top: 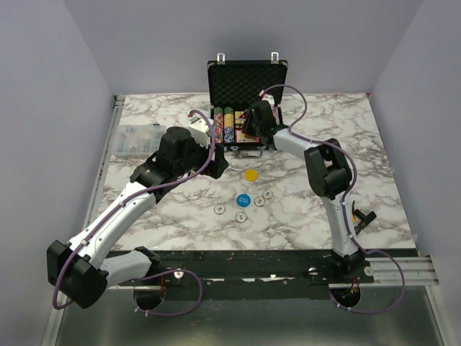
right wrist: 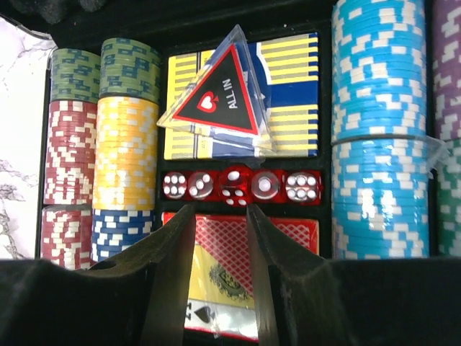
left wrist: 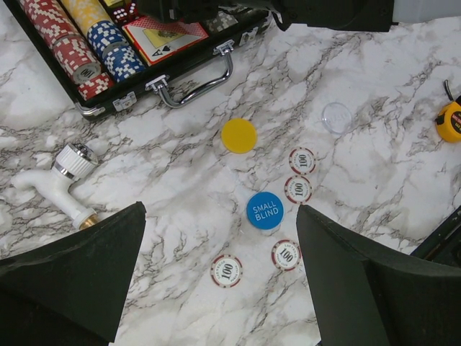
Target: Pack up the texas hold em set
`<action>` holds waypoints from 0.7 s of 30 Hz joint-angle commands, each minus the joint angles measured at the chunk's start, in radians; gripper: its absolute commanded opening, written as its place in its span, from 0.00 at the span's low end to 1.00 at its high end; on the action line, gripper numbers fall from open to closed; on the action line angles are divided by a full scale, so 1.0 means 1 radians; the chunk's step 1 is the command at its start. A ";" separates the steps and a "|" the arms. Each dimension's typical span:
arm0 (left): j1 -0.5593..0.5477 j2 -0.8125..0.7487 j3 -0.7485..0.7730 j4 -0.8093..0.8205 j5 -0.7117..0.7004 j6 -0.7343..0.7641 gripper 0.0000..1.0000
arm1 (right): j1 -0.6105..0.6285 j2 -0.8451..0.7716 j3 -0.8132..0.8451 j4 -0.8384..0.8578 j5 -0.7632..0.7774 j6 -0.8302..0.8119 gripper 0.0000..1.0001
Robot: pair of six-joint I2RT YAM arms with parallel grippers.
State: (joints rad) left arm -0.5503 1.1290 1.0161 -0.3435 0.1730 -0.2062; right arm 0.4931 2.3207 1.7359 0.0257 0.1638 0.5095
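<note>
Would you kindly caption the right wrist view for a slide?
Right gripper, slightly parted, poised over the red card deck, beside five red dice, an ALL IN triangle and chip rows.

"What sat on the marble table [top: 180, 216]?"

"The open briefcase [top: 245, 79] at upper centre. Below it were a yellow disc [top: 251, 174], a blue disc [top: 243, 200] and four whitish chips [top: 219, 210]."

"Anything else?"

"A clear box [top: 133, 138] at the left edge, a white tap [left wrist: 61, 184], and a tape measure [left wrist: 450, 121]."

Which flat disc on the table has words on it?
The blue plastic disc, printed SMALL BLIND. The yellow disc is plain, the clear disc blank, and the red-and-white chips show only numbers.
</note>
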 commanded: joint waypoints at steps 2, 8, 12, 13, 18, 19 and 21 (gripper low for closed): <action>-0.003 0.004 0.016 0.003 0.026 -0.001 0.84 | 0.004 -0.053 -0.047 -0.110 -0.029 -0.008 0.39; -0.003 0.012 0.019 -0.003 0.027 -0.006 0.84 | 0.004 -0.093 0.070 -0.244 -0.006 -0.070 0.42; -0.003 0.018 0.034 -0.027 0.015 -0.015 0.84 | 0.004 -0.165 0.068 -0.364 0.016 -0.064 0.45; -0.003 0.018 0.038 -0.031 0.013 -0.015 0.84 | 0.004 -0.191 0.044 -0.390 0.014 -0.061 0.50; -0.003 0.006 0.042 -0.044 0.002 -0.006 0.84 | 0.003 -0.395 -0.209 -0.428 -0.001 -0.068 0.68; -0.002 0.004 0.044 -0.047 0.000 -0.004 0.84 | 0.004 -0.432 -0.272 -0.431 -0.002 -0.071 0.70; -0.002 0.008 0.053 -0.059 -0.003 -0.003 0.84 | 0.003 -0.500 -0.356 -0.454 0.006 -0.064 0.71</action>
State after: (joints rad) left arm -0.5503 1.1427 1.0267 -0.3687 0.1761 -0.2108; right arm 0.4938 1.9316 1.5265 -0.3271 0.1604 0.4515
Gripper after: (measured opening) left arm 0.840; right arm 0.702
